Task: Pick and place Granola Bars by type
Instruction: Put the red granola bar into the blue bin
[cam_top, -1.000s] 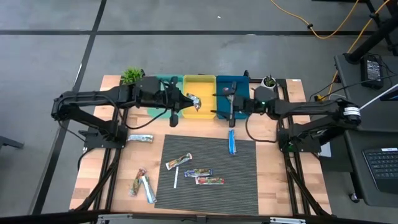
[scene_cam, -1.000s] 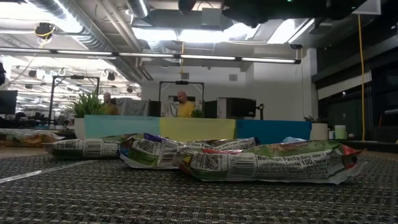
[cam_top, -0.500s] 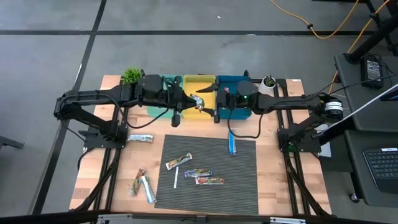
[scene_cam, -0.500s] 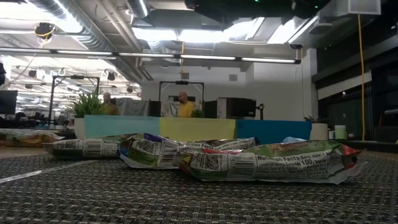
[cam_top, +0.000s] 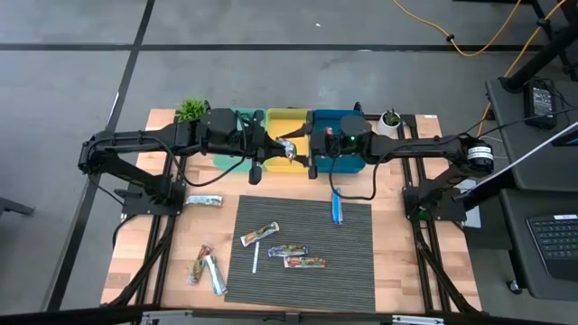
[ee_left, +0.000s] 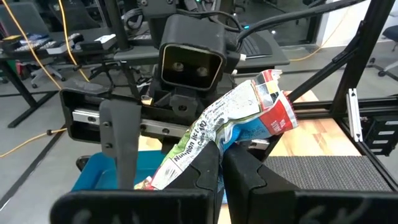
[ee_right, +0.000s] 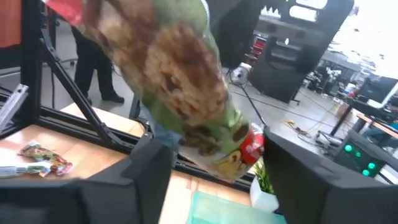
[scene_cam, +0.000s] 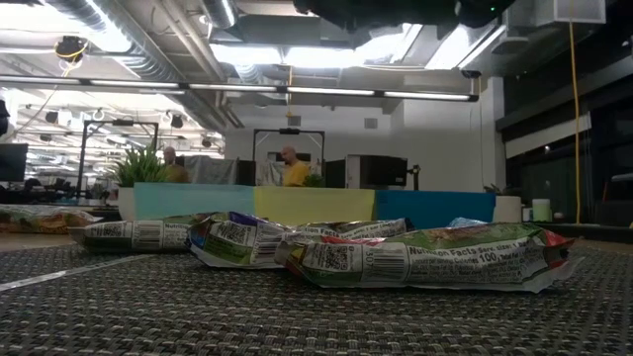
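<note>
Granola Bars: scattered in loose groups, unsorted; four lie on the grey mat [cam_top: 304, 253], three multicoloured near its left-centre [cam_top: 285, 251] and a blue one [cam_top: 336, 208] at its far right; more sit on the bare wood at the left [cam_top: 204, 200].
Bins: teal, yellow [cam_top: 289, 137] and blue [cam_top: 336, 144] trays stand in a row along the table's far edge, one colour per type, judging by the task.
Left gripper: [ee_left: 221, 163] its fingers are clamped on a multicoloured bar [ee_left: 233, 127], held in the air over the yellow bin, lifted clear so the other arm can reach it.
Right gripper: [ee_right: 211, 158] fingers spread wide on either side of that same bar [ee_right: 186, 87], not yet pinching it; this looks like a handover between the arms.
Change, right arm: a second ago it sat farther right over the blue bin; now it reaches left, close against the left gripper above the yellow bin.
Change, left arm: barely shifted, bar kept in the same grasp.
Change, mat bars: unmoved.
</note>
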{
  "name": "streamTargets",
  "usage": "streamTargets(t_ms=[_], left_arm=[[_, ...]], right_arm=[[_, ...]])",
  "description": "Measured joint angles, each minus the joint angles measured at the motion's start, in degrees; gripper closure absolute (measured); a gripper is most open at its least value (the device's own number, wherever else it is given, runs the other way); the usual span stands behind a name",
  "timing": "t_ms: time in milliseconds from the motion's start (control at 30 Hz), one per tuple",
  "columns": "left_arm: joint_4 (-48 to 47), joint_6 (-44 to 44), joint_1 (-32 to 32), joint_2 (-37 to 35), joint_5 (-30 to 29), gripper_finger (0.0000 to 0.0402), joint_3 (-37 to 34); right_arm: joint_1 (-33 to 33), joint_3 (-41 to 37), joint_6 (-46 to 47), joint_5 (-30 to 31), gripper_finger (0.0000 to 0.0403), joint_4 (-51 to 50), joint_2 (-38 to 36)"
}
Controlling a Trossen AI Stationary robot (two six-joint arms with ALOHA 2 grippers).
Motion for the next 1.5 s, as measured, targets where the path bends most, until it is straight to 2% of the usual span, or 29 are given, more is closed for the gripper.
streamTargets(t_ms=[267,467,700,900,1000,1200,1500], left_arm=[[0.0,0.2,0.0,0.0,-0.1,0.0398,0.0],[0.0,0.6,0.0,0.0,-0.2,0.0391,0.0],[-1.3,2.1,-0.1,-2.1,-0.8,0.0326,0.0],[-5.9,2.0,-0.1,-6.3,-7.0,0.0259,0.0],[-9.4,0.6,-0.1,-7.8,-7.7,0.0238,0.0],[-15.6,-2.9,-1.1,-7.7,-7.4,0.0227,0.0],[-16.3,-3.1,-3.4,-6.9,-7.5,0.0226,-2.6]], right_arm=[[0.0,0.0,0.0,-0.6,0.0288,-0.1,0.0],[0.0,0.0,0.0,-0.6,0.0335,-0.1,0.0],[0.0,0.0,-0.1,-0.6,0.0340,-0.4,0.0],[0.0,0.0,-0.3,-0.5,0.0340,-2.2,-0.1],[-0.2,0.0,-1.3,0.9,0.0340,-6.1,-1.0],[-0.4,0.0,-2.7,7.6,0.0339,-18.9,-5.0],[-0.5,0.0,2.4,18.1,0.0339,-40.2,-15.9]])
